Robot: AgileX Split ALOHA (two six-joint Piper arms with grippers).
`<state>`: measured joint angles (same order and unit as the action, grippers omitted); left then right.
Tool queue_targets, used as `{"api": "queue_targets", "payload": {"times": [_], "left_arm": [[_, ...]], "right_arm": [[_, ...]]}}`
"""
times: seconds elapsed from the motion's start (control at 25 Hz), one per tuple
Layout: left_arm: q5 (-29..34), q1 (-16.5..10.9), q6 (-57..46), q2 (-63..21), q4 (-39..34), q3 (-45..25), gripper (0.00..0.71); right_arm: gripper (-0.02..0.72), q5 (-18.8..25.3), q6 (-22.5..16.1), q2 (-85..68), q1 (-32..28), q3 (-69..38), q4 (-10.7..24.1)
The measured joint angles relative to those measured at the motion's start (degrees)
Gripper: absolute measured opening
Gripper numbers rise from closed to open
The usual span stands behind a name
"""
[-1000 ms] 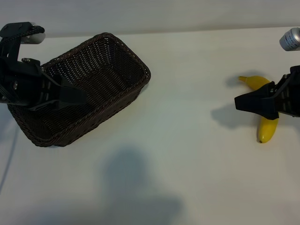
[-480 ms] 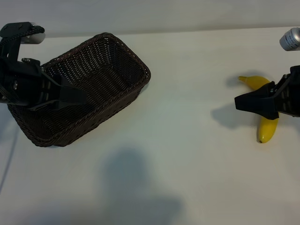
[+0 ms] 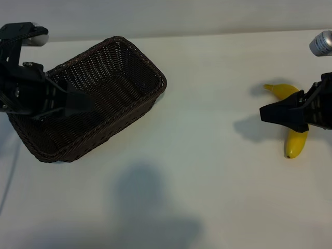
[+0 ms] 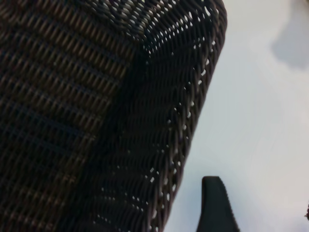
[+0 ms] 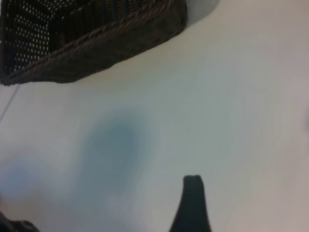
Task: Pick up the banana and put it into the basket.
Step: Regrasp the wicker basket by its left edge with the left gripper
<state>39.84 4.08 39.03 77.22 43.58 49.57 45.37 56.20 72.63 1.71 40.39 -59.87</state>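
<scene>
Right gripper [image 3: 265, 114] hangs above the table [image 3: 207, 181] at the far right, fingers spread with nothing between them, pointing toward the middle; the banana [image 3: 295, 142] lies flat on the table beneath it, stem end toward the basket, its mid-section hidden by the arm; left gripper [image 3: 85, 104] reaches level over the basket [image 3: 150, 67] interior, jaws parted and holding nothing; basket sits angled at the left, well apart from the banana.

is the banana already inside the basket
No, the banana lies on the table under the right gripper, far from the empty basket.
</scene>
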Motion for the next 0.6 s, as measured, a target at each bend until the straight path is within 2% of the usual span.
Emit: {"api": "queue_targets", "payload": {"times": [0.08,0.16,0.28,0.4,0.6], "left_arm": [[-0.42,-0.53,-3.99,0.00,0.00,0.00,0.476],[-0.26,-2.16,-10.07,0.00,-1.21,0.00,0.467],[-0.17,-5.83,-19.39,0.00,-7.10,0.00,0.458],[1.19,-8.26,-26.61,0.00,-13.14,0.00,0.456],[3.94,-8.79,-36.57,0.00,-22.58,0.00,0.456]], "right_arm": [[0.594,0.00,0.00,0.00,0.00,0.00,0.00],[0.594,0.00,-0.48,0.00,0.00,0.00,0.00],[0.594,0.00,-2.03,0.00,0.00,0.00,0.00],[0.594,0.00,-2.61,0.00,0.00,0.00,0.00],[0.594,0.00,-2.90,0.00,0.00,0.00,0.00]]}}
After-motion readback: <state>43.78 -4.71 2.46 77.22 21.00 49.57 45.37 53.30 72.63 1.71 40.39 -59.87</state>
